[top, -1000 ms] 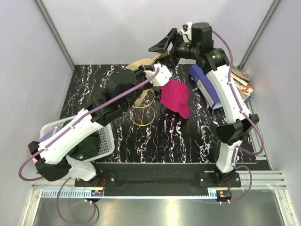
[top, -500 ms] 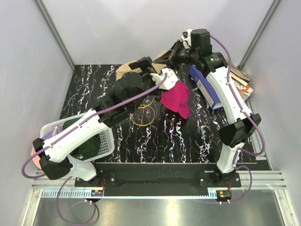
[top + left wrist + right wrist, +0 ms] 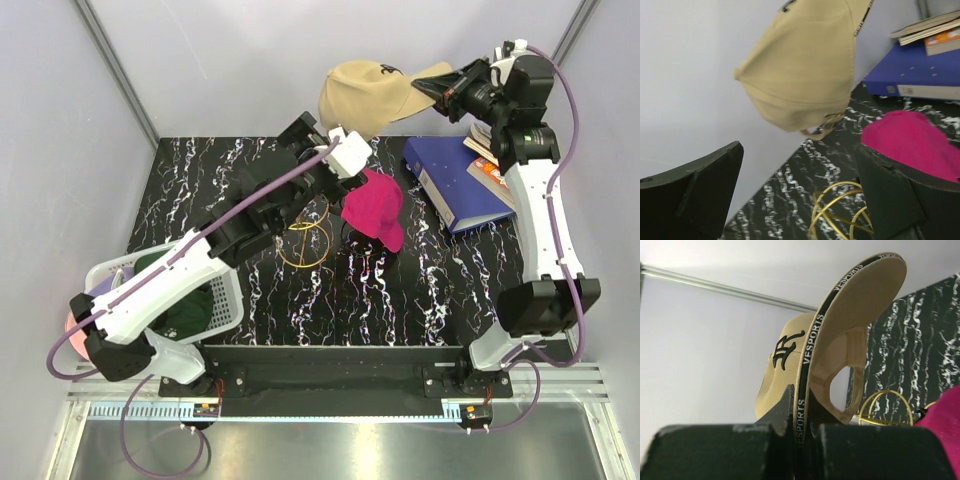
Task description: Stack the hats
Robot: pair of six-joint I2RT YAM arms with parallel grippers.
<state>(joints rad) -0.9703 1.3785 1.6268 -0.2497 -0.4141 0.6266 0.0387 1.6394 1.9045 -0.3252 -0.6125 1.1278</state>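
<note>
On the black marbled surface (image 3: 400, 290) no stack is seen to be formed yet, so most of the task is judged to be left. A dark green hat (image 3: 190, 310) is lodged in the white basket (image 3: 226, 292) at the near left. The tan hat (image 3: 360, 95) is held in the air over the far edge, its brim clamped by the right gripper (image 3: 801, 432). It is judged to be meant for the magenta hat (image 3: 372, 205), which lies mid-surface just beside the gold rings (image 3: 305, 240). The left gripper (image 3: 799, 150) is spread wide, with nothing held.

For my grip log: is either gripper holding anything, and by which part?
Right gripper pinches the tan cap by its brim; left gripper is open, holding nothing.
</note>
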